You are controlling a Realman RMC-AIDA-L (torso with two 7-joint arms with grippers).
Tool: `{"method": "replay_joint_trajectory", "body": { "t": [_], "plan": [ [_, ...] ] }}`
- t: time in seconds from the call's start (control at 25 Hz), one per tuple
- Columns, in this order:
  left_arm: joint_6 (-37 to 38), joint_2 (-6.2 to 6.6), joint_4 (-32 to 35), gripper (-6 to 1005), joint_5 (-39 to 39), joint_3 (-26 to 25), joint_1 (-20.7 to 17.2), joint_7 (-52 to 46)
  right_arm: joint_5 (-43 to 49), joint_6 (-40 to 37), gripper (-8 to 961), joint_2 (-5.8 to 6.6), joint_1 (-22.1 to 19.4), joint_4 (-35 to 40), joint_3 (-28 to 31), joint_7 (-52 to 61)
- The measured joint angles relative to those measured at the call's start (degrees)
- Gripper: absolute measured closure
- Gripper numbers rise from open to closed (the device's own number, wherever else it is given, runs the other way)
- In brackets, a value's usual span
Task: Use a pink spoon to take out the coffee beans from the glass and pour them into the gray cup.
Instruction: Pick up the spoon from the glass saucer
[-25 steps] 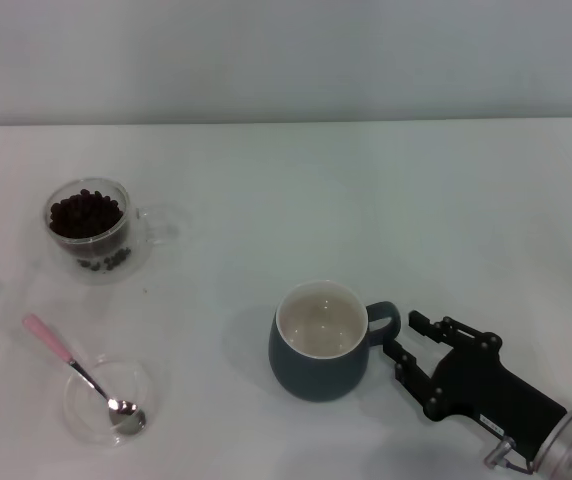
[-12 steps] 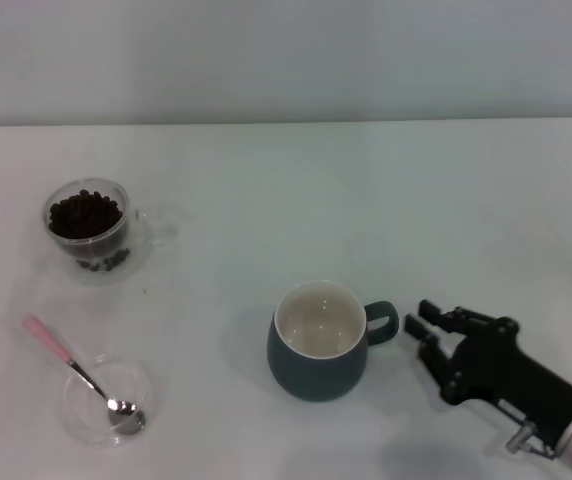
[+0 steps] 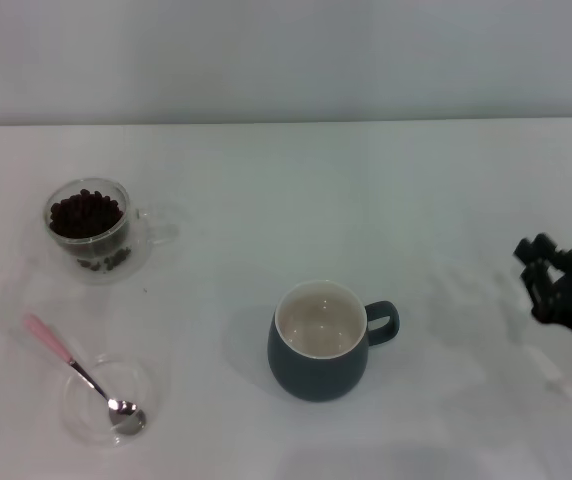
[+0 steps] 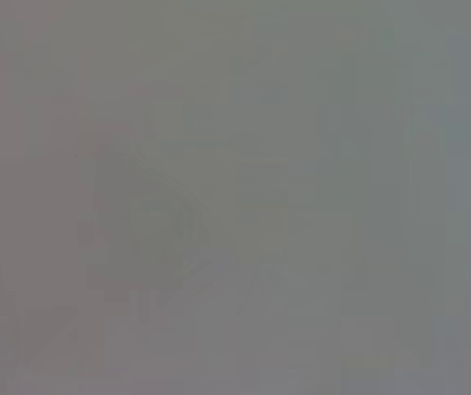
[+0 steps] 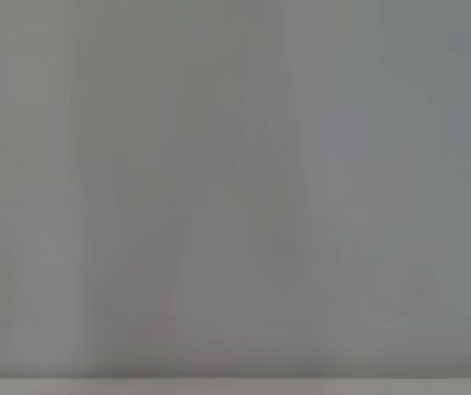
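**Right gripper at the table's right edge, well clear of the cup**

The right gripper [image 3: 538, 262] sits at the far right of the head view, well apart from the gray cup [image 3: 318, 342], whose handle points toward it. It holds nothing; its fingers are only slightly parted.

The cup stands upright near the middle of the white table [image 3: 366, 200], its cream inside bare. The glass [image 3: 91, 230], full of coffee beans [image 3: 86, 213], stands far to the left. Nearer the robot, the pink spoon [image 3: 81, 372] rests with its metal bowl in a clear saucer [image 3: 106, 402], its pink end sticking out over the rim. Both wrist views show only blank grey. The left gripper is out of sight.
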State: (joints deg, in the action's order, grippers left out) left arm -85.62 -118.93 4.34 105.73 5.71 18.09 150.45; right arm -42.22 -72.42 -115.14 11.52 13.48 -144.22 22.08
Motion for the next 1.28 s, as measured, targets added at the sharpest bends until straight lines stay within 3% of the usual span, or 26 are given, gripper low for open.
{"method": "replay_joint_trajectory", "body": {
  "t": [0.28,0.64,0.72,0.88,1.04,1.28],
  "plan": [
    [0.02,0.00,-0.38,233,0.02,0.00,0.02,0.00,-1.73,4.49,671,-0.13,3.26,-1.01,4.20,-5.47],
    [1.23,-0.06,-4.10,232,0.10,0.04,0.02,-1.43,-1.81,5.10,302,-0.19,5.04,-0.07,16.79,-6.67],
    [3.27,-0.02,-5.15,232,-0.25,0.32,-0.14,-6.32,-1.81,4.77,203,-0.18,5.32,-0.13,18.07,-6.69],
    [8.11,0.35,-4.30,232,-4.04,0.83,-1.58,-23.98,-1.82,4.40,156,-0.17,5.44,-0.16,20.59,-6.83],
    [8.32,0.50,1.12,233,-13.15,0.89,-4.65,-42.58,-1.83,4.34,109,-0.17,5.51,-0.34,23.18,-8.65],
    [6.72,1.38,4.71,233,-26.02,0.89,-5.94,-56.44,-1.71,4.63,79,-0.17,6.79,-0.62,24.86,-10.94]
  ]
}}
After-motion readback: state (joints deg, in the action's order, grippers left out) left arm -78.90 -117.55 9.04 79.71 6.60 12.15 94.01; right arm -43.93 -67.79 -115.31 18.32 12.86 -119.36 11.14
